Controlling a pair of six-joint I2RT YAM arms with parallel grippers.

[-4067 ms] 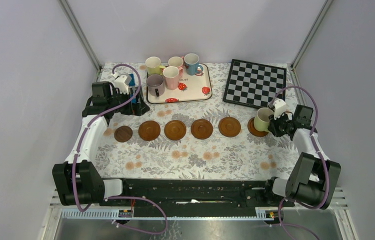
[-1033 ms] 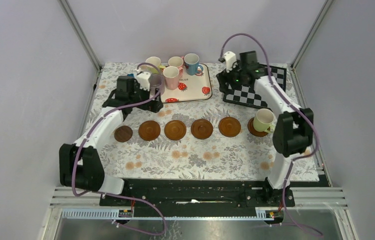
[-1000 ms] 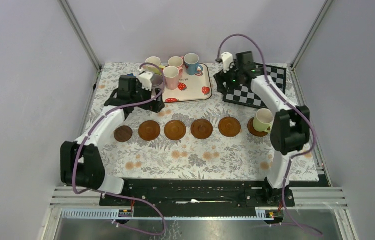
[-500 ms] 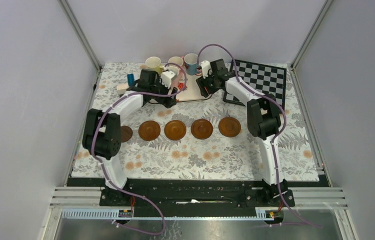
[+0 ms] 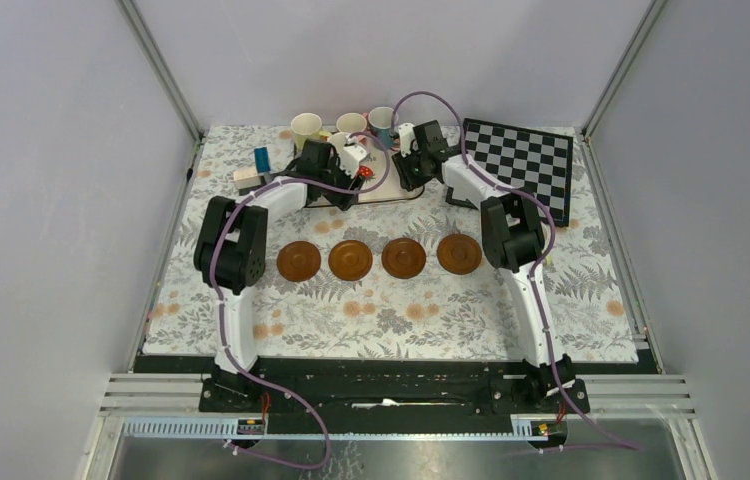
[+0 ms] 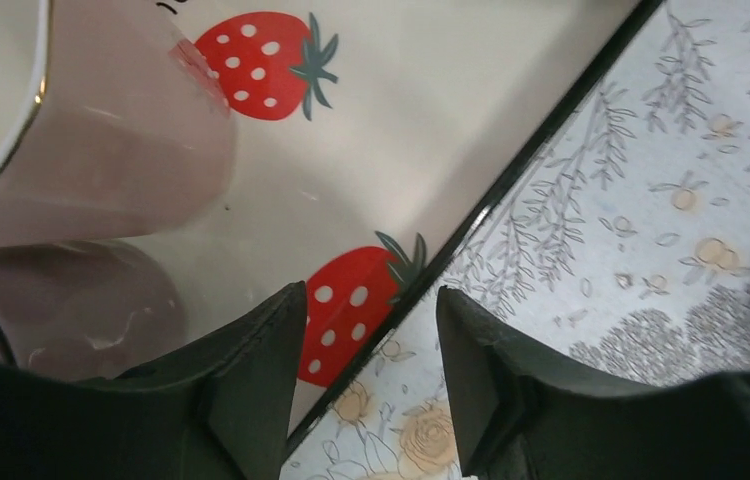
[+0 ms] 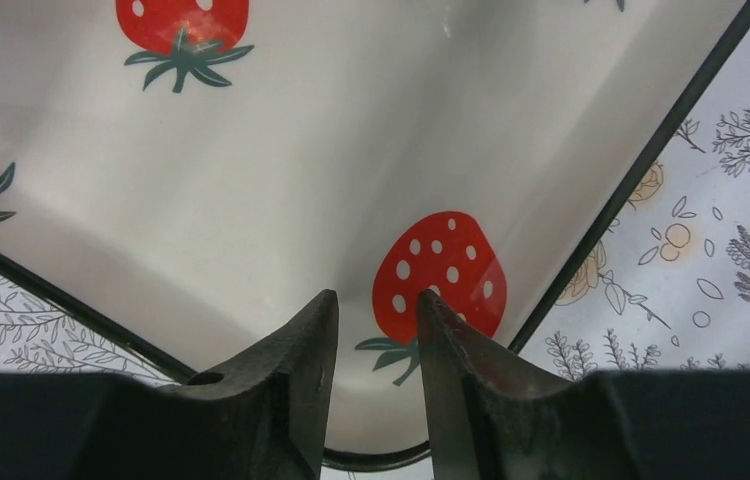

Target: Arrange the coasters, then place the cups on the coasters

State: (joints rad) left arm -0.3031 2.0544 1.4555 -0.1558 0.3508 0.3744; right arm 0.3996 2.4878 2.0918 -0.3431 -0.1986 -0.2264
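Four brown coasters (image 5: 351,260) lie in a row on the flowered cloth; my arms hide the ends of the row. At the back of the tray (image 5: 383,190) stand the yellow-green cup (image 5: 305,128), the pale pink cup (image 5: 351,122) and the light blue cup (image 5: 383,118). My left gripper (image 5: 359,176) (image 6: 371,295) is open, its jaws straddling the tray's black rim (image 6: 511,180), beside the pink cup (image 6: 101,130) and the mauve cup (image 6: 61,300). My right gripper (image 5: 403,176) (image 7: 376,295) hangs over the tray's right corner, a narrow empty gap between its jaws.
The black-and-white chessboard (image 5: 521,165) lies at the back right. A small blue item (image 5: 262,158) and a pale block (image 5: 245,178) sit at the back left. Both arms stretch across the cloth toward the tray.
Both arms have swung from the row's ends in to the tray, and the left jaws have narrowed while the right jaws have widened. The green cup, set on the right coaster, is now behind the right arm.
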